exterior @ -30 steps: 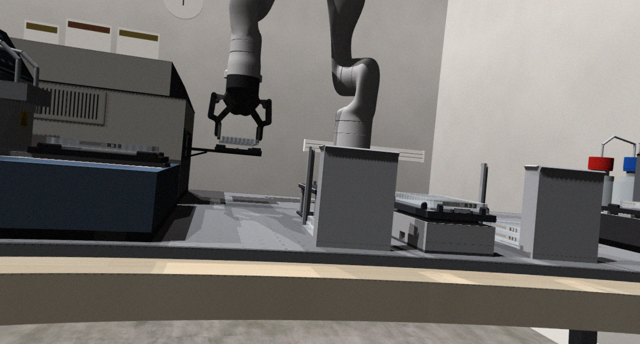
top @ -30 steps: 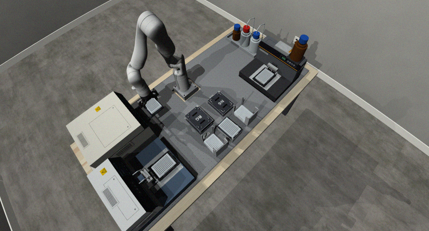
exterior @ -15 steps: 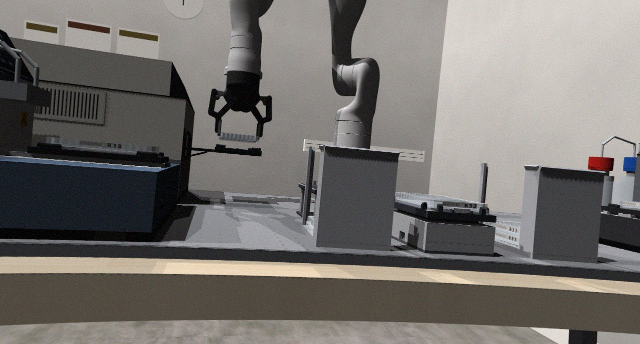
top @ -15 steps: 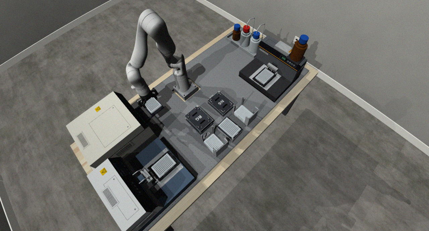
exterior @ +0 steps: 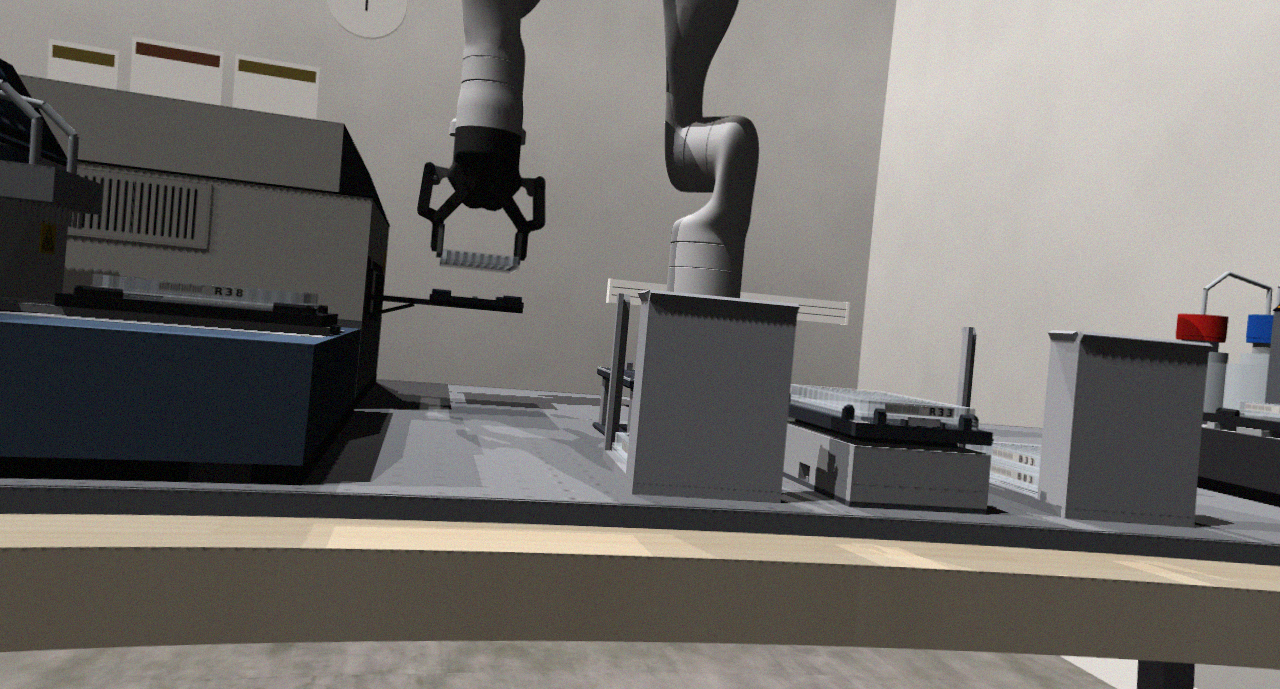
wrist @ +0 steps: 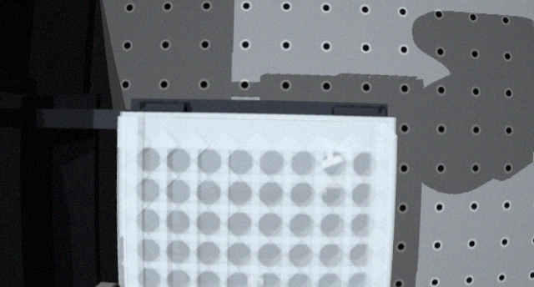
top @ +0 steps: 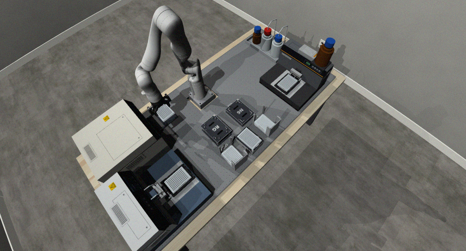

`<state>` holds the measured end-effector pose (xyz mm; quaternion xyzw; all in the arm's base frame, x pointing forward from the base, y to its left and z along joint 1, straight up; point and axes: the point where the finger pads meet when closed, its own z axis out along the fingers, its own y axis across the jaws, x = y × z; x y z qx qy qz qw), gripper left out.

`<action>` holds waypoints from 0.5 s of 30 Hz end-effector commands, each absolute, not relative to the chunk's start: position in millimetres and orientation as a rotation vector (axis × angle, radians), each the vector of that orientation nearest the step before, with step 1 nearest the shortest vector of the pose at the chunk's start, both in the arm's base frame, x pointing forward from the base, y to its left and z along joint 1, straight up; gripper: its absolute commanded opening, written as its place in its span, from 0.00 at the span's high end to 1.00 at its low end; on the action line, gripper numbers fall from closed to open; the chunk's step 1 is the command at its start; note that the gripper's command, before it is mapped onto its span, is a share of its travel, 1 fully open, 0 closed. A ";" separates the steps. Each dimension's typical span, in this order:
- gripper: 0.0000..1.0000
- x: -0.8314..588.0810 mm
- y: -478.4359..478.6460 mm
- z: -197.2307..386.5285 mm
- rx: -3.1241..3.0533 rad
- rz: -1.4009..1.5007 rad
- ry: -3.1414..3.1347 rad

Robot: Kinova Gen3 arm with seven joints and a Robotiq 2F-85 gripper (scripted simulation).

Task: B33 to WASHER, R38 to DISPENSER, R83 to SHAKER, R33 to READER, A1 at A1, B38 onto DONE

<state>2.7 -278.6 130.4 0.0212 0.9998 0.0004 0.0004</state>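
Holding a plate by its sides, the hand hangs just above the reader's dark tray, plate clear of it, beside the reader.

Top view: high, oblique, far off, taking in the whole tabletop and arm. Exterior view: low at the tabletop's front edge, level, facing the rear wall. Wrist view: close, straight down from the hand onto a well plate, also visible at 9 o'clock in the top view.
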 end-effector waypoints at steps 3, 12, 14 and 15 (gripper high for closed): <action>0.06 2.8 -278.9 138.7 0.067 0.000 3.140; 0.06 2.8 -278.9 148.0 0.067 0.000 3.140; 0.06 2.8 -279.0 150.7 0.067 0.000 3.140; 0.06 2.8 -279.0 152.0 0.067 0.000 3.140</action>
